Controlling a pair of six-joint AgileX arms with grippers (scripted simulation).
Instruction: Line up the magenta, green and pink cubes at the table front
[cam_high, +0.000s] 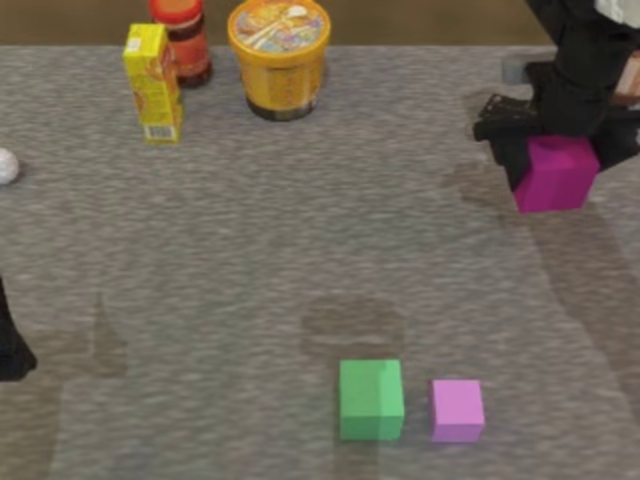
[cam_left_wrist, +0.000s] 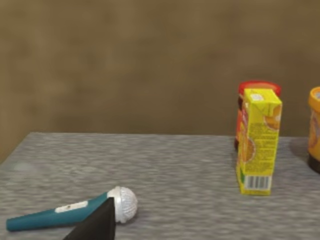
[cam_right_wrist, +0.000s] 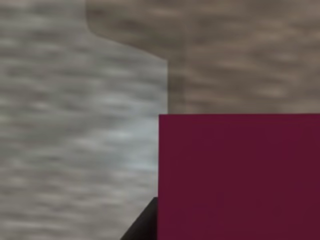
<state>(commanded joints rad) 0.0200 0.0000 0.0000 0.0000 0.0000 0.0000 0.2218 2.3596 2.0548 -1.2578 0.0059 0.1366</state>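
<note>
Sitting nearest, at the bench (cam_high: 250, 260) front, the green cube (cam_high: 371, 400) and pink cube (cam_high: 458, 410) rest just beside each other with a small gap, square to the front edge, which reads as two slots of the row already filled; the open spot looks to be to the green cube's left or the pink cube's right, can't say which is meant. At the top view's left edge, mid-depth, the left claw (cam_high: 12, 355) is parked out of the way, only a dark bit showing, so I cannot tell how its fingers stand. Farther back on the right, the right claw (cam_high: 545, 140) sits over the magenta cube (cam_high: 556, 173); the wrist view's lower right is filled by the cube face with a dark fingertip at its edge, so it looks clamped on the cube, probably to carry it forward into the row. Whether the cube is lifted or on the bench is unclear. Farthest back on the left, clutter stands clear of the work: a yellow carton (cam_high: 152, 83), a red-lidded jar (cam_high: 182, 38), an orange tub (cam_high: 279, 55), and a microphone (cam_left_wrist: 75, 210) at the left edge. Count: three cubes, one each colour; two claws; one carton, one jar, one tub, one microphone.
</note>
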